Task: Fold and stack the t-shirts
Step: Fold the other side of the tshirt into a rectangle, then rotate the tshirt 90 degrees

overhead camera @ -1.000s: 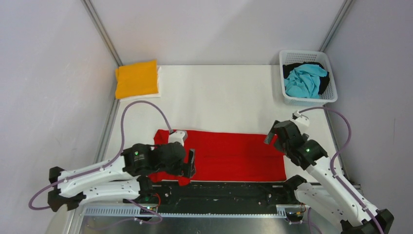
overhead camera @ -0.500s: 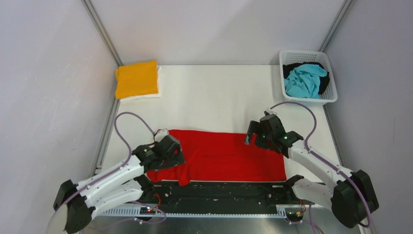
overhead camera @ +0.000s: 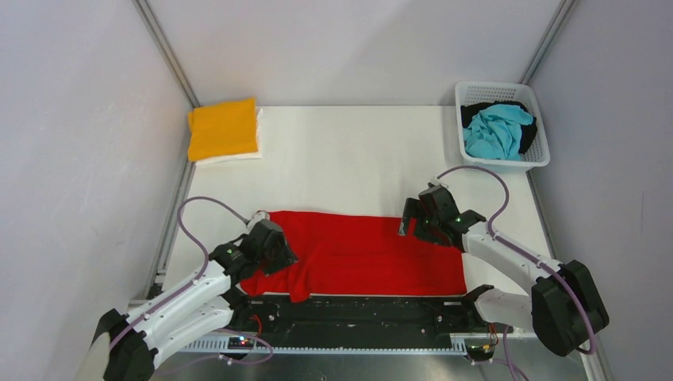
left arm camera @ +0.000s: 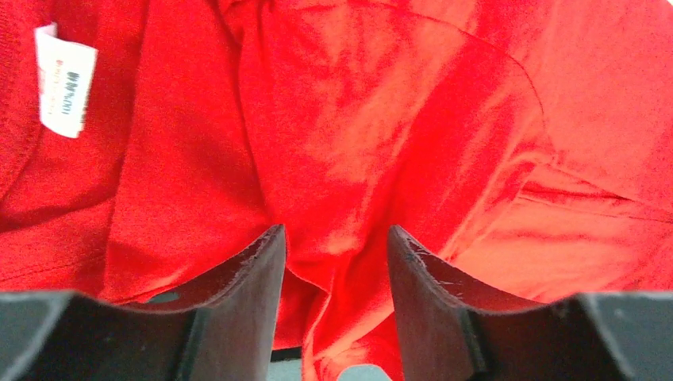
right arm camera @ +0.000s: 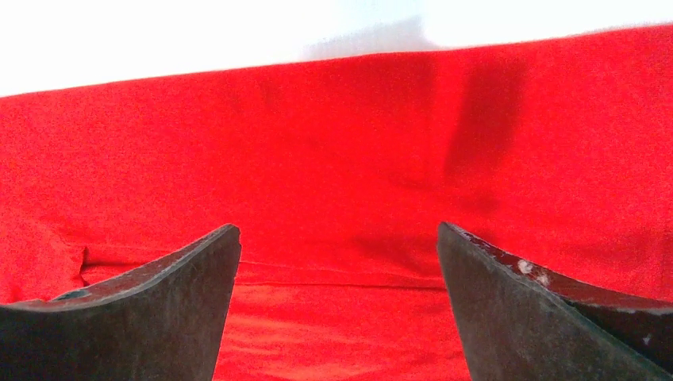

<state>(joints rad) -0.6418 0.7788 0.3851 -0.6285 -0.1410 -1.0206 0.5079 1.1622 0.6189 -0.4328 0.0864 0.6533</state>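
A bright red t-shirt (overhead camera: 365, 254) lies folded into a long band across the near table. My left gripper (overhead camera: 272, 244) is down on its left end. In the left wrist view the left gripper (left arm camera: 335, 238) stands half narrowed with a raised ridge of the red t-shirt (left arm camera: 381, 119) between its fingers, and a white neck label (left arm camera: 65, 79) lies at the upper left. My right gripper (overhead camera: 413, 223) hovers at the band's far edge, right of centre. The right wrist view shows the right gripper (right arm camera: 339, 230) wide open over flat red t-shirt (right arm camera: 333, 159), holding nothing.
A folded orange-yellow t-shirt (overhead camera: 224, 127) rests on a folded white one (overhead camera: 230, 158) at the back left corner. The white lattice basket (overhead camera: 476, 163) at the back right holds a turquoise t-shirt (overhead camera: 496, 131) and a black one (overhead camera: 528, 136). Metal rails border both sides.
The left arm swung down onto the shirt's left end and its jaws narrowed around a ridge of cloth. The right gripper moved left over the shirt's far edge, still wide open.
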